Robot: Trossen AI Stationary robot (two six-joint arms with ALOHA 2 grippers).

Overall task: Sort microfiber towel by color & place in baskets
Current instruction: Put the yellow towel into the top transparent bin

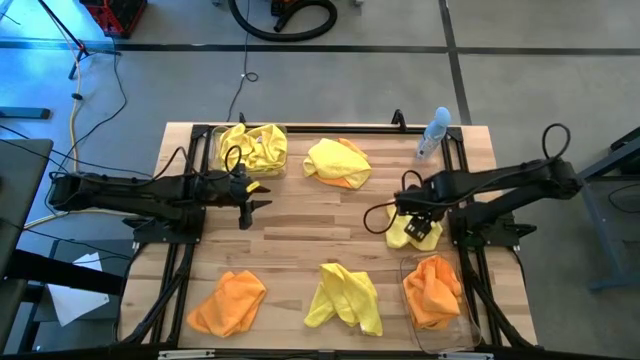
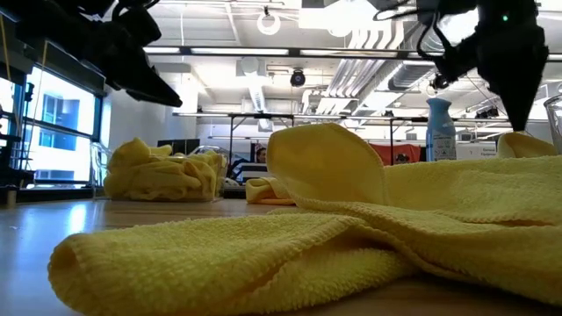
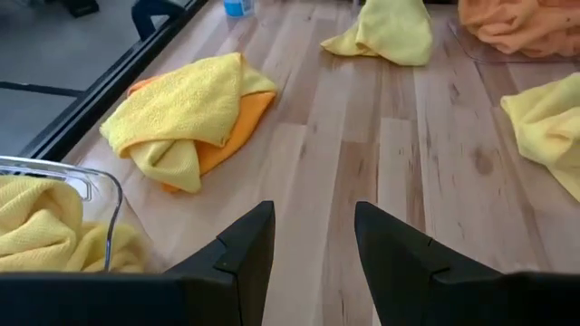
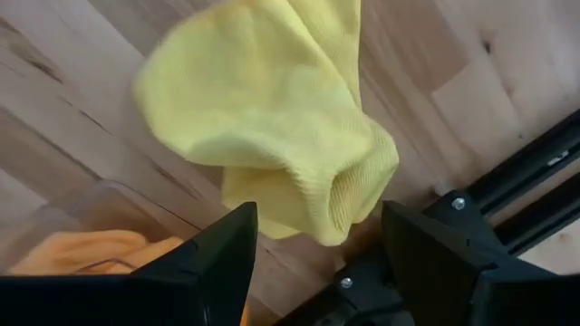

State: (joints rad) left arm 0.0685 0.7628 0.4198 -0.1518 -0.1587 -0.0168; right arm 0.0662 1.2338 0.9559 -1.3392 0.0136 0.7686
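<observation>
A yellow towel (image 2: 369,237) lies crumpled nearest the low camera at the front of the table (image 1: 290,245). Far left, an orange towel (image 1: 228,302) lies loose at the front. The left pincer (image 1: 248,204) hovers with fingers apart and empty, beside the rear basket (image 1: 252,150) of yellow cloths. A yellow-over-orange pile (image 1: 338,162) sits mid-rear. The right pincer (image 1: 420,226) stands wide over a small yellow cloth (image 4: 272,118), beside the front basket (image 1: 440,300) holding orange.
</observation>
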